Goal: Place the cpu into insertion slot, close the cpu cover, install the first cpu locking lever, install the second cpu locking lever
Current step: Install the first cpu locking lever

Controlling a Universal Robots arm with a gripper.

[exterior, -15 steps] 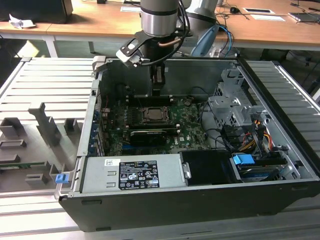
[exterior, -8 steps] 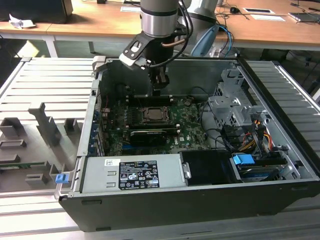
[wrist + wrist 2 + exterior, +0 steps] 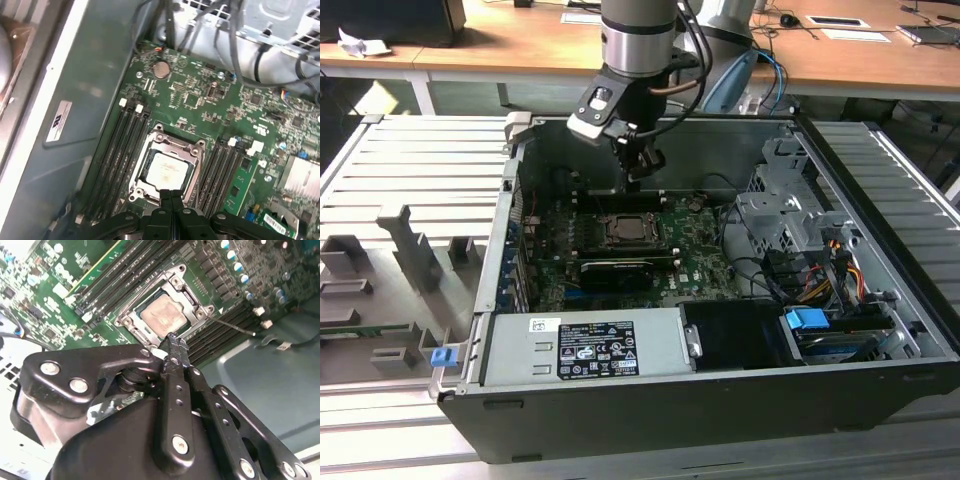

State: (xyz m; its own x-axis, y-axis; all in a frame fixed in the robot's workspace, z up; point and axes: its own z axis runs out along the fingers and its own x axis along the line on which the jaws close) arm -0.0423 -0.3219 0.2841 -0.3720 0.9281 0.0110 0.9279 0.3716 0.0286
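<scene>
The cpu, a dull silver square, lies flat in the insertion slot on the green motherboard. The cpu cover lies down around it as a silvery frame. The gripper hangs just above the socket's edge, its two black fingers pressed together and holding nothing. The second wrist view shows a thin wire lever sticking out from one corner of the socket over the neighbouring memory slots. In the first wrist view, those long black slots flank the socket closely on both sides. The exterior view shows the board on the floor of an open computer case, with walls rising around it. A power supply runs along the near edge, and a drive cage stands toward the exterior view's right.
</scene>
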